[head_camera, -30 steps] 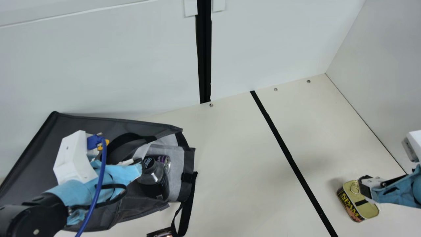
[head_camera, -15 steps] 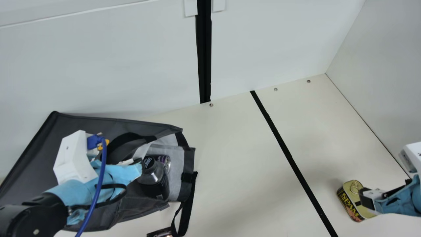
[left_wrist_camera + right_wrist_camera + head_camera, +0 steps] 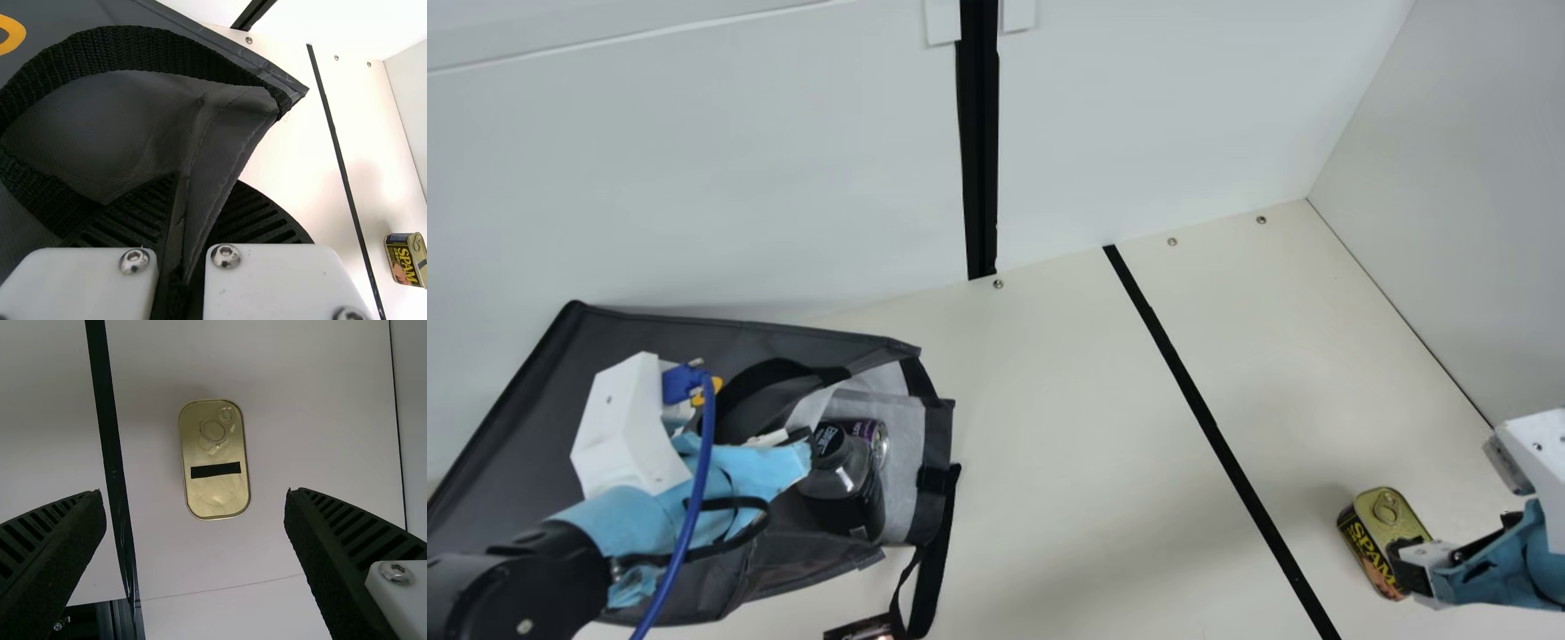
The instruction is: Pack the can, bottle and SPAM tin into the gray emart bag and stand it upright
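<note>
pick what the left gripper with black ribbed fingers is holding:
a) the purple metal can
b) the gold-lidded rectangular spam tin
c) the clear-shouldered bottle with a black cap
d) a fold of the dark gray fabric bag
d: the left wrist view shows a fold of the dark gray fabric bag pinched between the fingers of the left gripper.

I have free worktop (image 3: 1067, 480) from the SPAM tin (image 3: 1387, 511) to the bag (image 3: 649, 333). On the tin's other side stands a wall (image 3: 1458, 222).
</note>
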Controlling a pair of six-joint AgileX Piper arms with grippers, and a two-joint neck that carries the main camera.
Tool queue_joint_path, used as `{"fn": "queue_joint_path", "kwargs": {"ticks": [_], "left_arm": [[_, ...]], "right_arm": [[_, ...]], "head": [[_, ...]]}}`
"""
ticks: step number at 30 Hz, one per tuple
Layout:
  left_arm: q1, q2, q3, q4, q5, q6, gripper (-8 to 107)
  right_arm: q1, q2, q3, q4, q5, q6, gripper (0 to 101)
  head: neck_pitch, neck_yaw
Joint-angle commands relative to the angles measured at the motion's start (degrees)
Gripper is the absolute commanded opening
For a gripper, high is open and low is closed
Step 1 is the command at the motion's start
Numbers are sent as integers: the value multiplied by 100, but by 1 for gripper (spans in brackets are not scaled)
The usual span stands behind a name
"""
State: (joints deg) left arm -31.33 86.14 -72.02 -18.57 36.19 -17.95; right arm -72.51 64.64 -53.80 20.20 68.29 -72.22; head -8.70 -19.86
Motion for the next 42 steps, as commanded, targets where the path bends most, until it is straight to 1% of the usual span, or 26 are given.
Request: {"fn": "queue_joint_path", "kwargs": {"ticks": [1,12,20,30,42], "left_arm": [[0,0,0,0,0,0,-8],[0,0,0,0,0,0,-8],[0,0,0,0,0,0,-8],[0,0,0,0,0,0,-8],[0,0,0,0,0,0,-8]], "right_arm": [[23,33,65,-26,-111,-10,95],[250,329,445,-168,-695,-20,95],[491,620,608,-279,-1132,67,95],[787,1040,679,-407,-1586,215,95],[927,1638,605,-576,-2003,376,95]], "head": [[-130,-14],[-130,-14],[-130,-14],[-130,-14],[-130,-14]]}}
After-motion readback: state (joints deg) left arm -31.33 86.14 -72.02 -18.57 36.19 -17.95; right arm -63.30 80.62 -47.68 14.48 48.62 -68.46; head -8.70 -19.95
